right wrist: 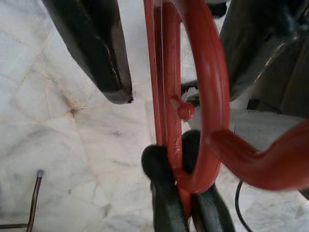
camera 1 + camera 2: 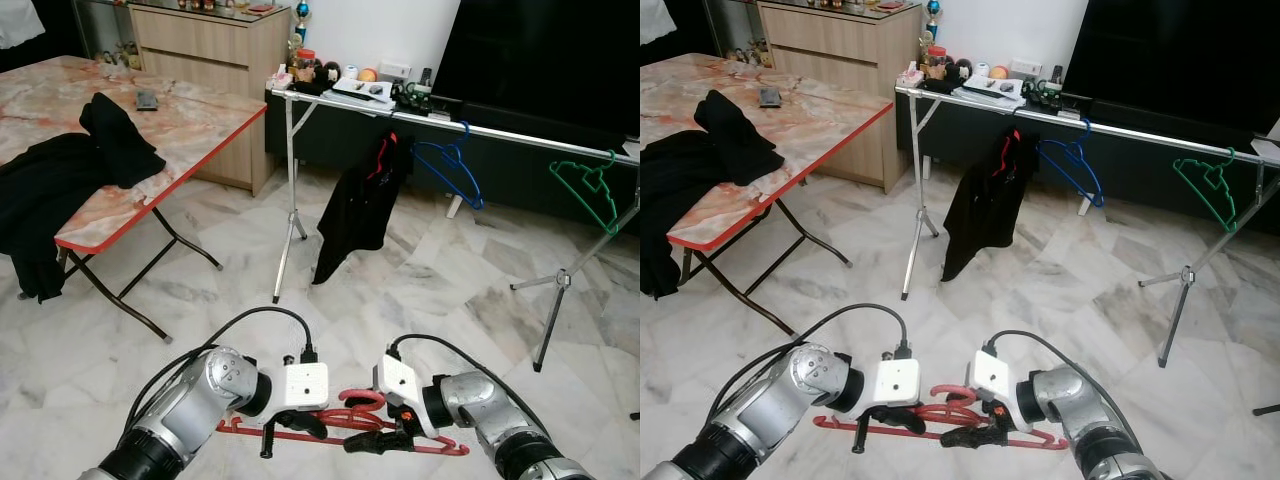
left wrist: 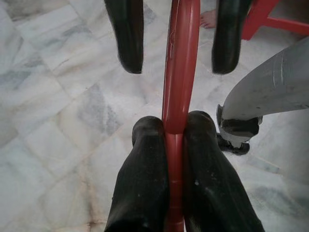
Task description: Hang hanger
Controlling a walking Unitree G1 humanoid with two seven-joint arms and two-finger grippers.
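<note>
- Ahead of me the rail (image 2: pixel 520 133) has open stretches between the black garment (image 2: pixel 355 205), blue hanger (image 2: pixel 450 165) and green hanger (image 2: pixel 590 190).
- I see open marble floor (image 2: pixel 400 290) up to it.
- The folding table (image 2: pixel 170 130) crowds my left.

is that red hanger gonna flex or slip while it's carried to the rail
The red hanger looks like thin moulded plastic, so probably light and slightly springy. Its bar seems smooth, so it may pivot between the left gripper fingers. The closed right gripper gives a second hold.
</note>
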